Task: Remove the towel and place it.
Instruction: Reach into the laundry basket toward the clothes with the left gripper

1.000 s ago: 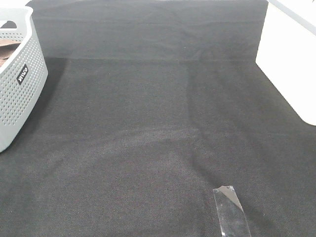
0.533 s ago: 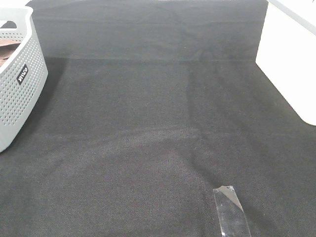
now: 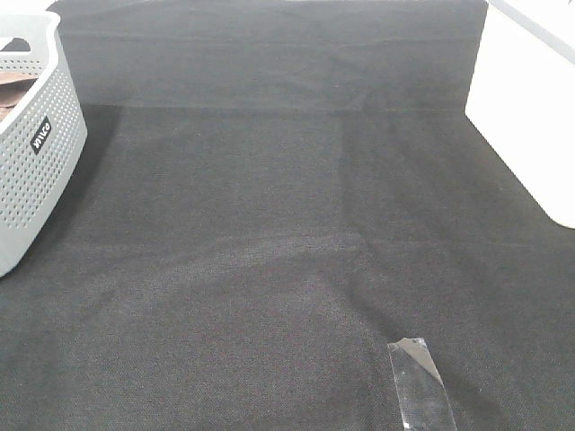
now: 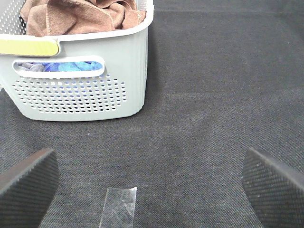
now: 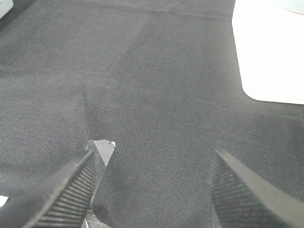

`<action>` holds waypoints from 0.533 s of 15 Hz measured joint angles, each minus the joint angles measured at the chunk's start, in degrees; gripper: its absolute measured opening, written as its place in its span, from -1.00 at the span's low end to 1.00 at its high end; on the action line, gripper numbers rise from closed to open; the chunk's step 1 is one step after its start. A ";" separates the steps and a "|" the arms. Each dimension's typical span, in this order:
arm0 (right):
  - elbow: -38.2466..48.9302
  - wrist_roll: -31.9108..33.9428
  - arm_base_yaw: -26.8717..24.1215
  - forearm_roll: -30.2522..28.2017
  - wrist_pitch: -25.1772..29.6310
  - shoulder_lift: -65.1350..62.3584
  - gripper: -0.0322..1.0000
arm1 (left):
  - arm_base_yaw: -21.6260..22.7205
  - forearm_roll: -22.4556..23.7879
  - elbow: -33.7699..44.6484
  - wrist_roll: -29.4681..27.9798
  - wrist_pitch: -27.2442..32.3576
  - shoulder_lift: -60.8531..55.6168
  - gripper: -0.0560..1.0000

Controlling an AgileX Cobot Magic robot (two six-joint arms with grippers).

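Note:
The brown towel (image 4: 80,16) lies bunched up inside a grey perforated laundry basket (image 4: 80,95), on top of blue cloth that shows through the handle slot. In the exterior high view the basket (image 3: 31,135) stands at the far left, with a sliver of the towel (image 3: 13,94) visible inside. My left gripper (image 4: 151,185) is open and empty, high over the black cloth, a short way in front of the basket. My right gripper (image 5: 152,190) is open and empty over the black cloth. Neither gripper shows in the exterior high view.
The black table cloth (image 3: 287,197) covers the table. A strip of clear tape (image 3: 418,382) lies near the front edge; it also shows in the right wrist view (image 5: 99,154). Another tape strip (image 4: 118,206) lies between the left fingers. A white surface (image 3: 526,108) borders the right side.

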 joint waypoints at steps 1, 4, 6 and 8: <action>0.00 0.00 0.00 0.00 0.00 0.00 0.33 | 0.00 0.00 0.00 0.00 0.00 0.00 0.99; 0.00 0.00 0.00 0.00 0.00 0.00 0.33 | 0.00 -0.23 0.00 0.34 0.00 0.00 0.99; 0.00 0.00 0.00 0.00 0.00 0.00 0.33 | 0.00 -0.23 0.00 0.46 0.00 0.00 0.99; 0.00 0.00 0.00 0.00 0.00 0.00 0.33 | 0.00 -0.23 0.00 0.52 0.00 0.00 0.99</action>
